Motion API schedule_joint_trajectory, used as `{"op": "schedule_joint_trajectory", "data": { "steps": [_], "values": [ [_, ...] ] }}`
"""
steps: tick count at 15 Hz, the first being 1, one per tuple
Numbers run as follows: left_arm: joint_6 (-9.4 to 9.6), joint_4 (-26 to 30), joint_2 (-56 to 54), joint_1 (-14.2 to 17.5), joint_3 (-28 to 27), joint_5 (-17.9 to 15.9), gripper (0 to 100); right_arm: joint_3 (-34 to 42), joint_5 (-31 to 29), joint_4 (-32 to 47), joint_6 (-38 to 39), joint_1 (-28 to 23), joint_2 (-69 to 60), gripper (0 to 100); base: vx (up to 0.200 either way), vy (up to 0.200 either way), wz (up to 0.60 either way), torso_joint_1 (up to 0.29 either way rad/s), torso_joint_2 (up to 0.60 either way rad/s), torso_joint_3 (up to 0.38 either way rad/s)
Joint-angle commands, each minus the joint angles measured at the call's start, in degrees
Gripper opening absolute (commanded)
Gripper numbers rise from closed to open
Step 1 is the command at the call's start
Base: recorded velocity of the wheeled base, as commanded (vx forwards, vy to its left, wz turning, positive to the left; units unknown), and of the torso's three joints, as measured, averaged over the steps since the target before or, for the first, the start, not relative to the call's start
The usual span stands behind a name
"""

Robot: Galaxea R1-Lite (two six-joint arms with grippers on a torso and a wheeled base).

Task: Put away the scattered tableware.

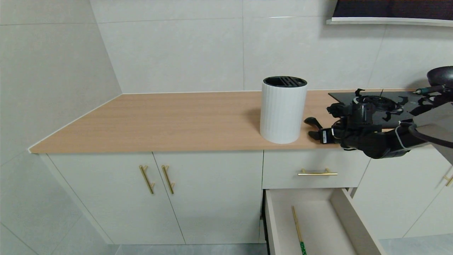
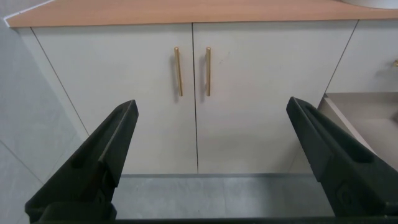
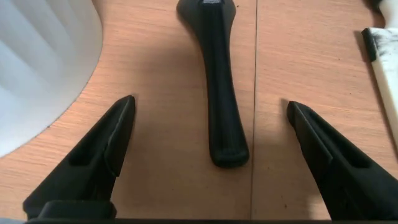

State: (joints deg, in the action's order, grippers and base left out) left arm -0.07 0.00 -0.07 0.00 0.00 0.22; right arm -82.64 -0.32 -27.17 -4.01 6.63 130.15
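A black utensil handle (image 3: 221, 81) lies flat on the wooden counter (image 1: 177, 120), just right of a white ribbed utensil holder (image 1: 283, 109). My right gripper (image 1: 313, 128) hovers low over the counter beside that holder. In the right wrist view this gripper (image 3: 209, 107) is open, with one finger on each side of the handle and not touching it. A pair of chopsticks (image 1: 298, 230) lies in the open drawer (image 1: 339, 212) below the counter. My left gripper (image 2: 211, 104) is open and empty, low in front of the cabinet doors (image 2: 193, 93).
A black stove top (image 1: 375, 102) with a dark pan (image 1: 440, 76) sits on the counter's right end. A white, dark-edged object (image 3: 380, 68) lies on the counter past the handle. The shut upper drawer (image 1: 316, 170) has a gold handle. The counter's left half is bare wood.
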Motion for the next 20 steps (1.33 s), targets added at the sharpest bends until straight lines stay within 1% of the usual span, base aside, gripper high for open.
{"op": "schedule_joint_trajectory", "data": {
  "steps": [1, 2, 10, 12, 14, 16, 17, 20],
  "values": [
    [-0.01, 0.00, 0.07, -0.09, 0.00, 0.04, 100, -0.42, -0.03, 0.10, -0.03, 0.05, 0.55, 100, 0.000, 0.000, 0.00, 0.000, 0.00, 0.000],
    [-0.01, 0.00, 0.07, 0.00, 0.00, 0.04, 100, -0.42, -0.03, 0.10, -0.03, 0.05, 0.72, 0, 0.000, 0.000, 0.00, 0.000, 0.00, 0.000],
    [-0.01, 0.00, 0.07, 0.00, 0.00, 0.04, 100, -0.42, -0.30, 0.19, 0.14, 0.05, -0.07, 0, 0.000, 0.000, 0.00, 0.000, 0.00, 0.000],
    [-0.01, 0.00, 0.07, -0.09, 0.00, 0.04, 100, 1.60, -0.65, 0.28, 2.52, 0.05, -3.58, 0, 0.000, 0.000, 0.00, 0.000, 0.00, 0.000],
    [-0.01, 0.00, 0.07, 0.00, 0.00, 0.04, 100, 6.88, -0.47, 3.18, 6.12, 0.40, -10.97, 0, 0.000, 0.000, 0.00, 0.000, 0.00, 0.000],
    [-0.01, 0.00, 0.07, 0.00, 0.00, 0.04, 100, 13.82, -0.21, 4.06, 8.58, 0.58, -19.14, 0, 0.000, 0.000, 0.00, 0.000, 0.00, 0.000],
    [-0.01, 0.00, 0.07, 0.00, 0.00, 0.04, 100, 16.99, -0.21, 4.06, 8.84, 0.58, -22.22, 0, 0.000, 0.000, 0.00, 0.000, 0.00, 0.000],
    [-0.01, 0.00, 0.07, 0.00, 0.00, 0.04, 100, 29.55, 0.05, 3.53, 8.93, 0.58, -31.27, 0, 0.000, 0.000, 0.00, 0.000, 0.00, 0.000]
  ]
}}
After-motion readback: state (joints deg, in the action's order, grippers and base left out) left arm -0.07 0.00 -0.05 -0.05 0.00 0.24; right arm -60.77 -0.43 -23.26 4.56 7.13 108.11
